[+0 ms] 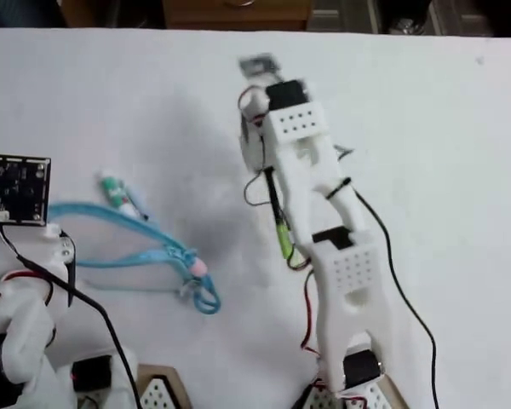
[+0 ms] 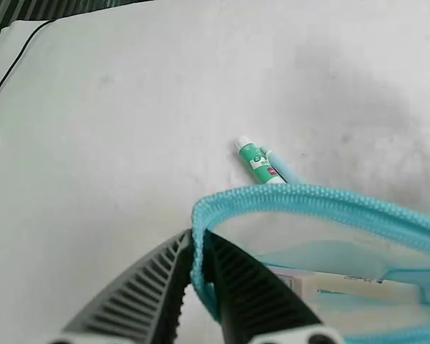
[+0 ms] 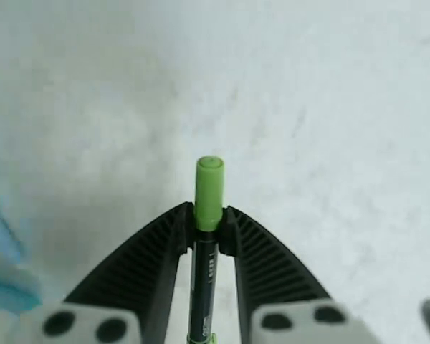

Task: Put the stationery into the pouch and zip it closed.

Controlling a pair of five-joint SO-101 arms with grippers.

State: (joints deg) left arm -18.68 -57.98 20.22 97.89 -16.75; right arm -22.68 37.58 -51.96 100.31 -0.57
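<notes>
While your right hand [image 3: 208, 215] is clenched on the green pen [image 3: 208, 183], its cap poking out just past the fingertips, your left hand [image 2: 199, 242] is pinched shut on the blue zip edge of the pouch [image 2: 330, 204]. The mouth of the pouch is open.

From the high view, the right arm [image 1: 324, 196] runs from 6 o'clock up toward 12 through the middle of the desk [image 1: 111, 102]. The pen lies along the arm's 9 o'clock side, its green end pointing to 6 o'clock, held off the desk as far as you can judge. The pouch sits toward 8 o'clock from the desk's middle, its clear body rimmed in blue. Its zip ends at 3 o'clock in a pink bead [image 1: 198, 267] and a blue loop [image 1: 206, 300].

A small green-and-white tube [image 2: 256, 159] lies on the desk just outside the pouch, on its 12 o'clock side. A pale blue stick [image 2: 281, 170] lies against the tube, its end touching or passing behind the zip edge. Through the clear wall you can see a white, flat item [image 2: 322, 285] already inside; what it is you cannot tell.
</notes>
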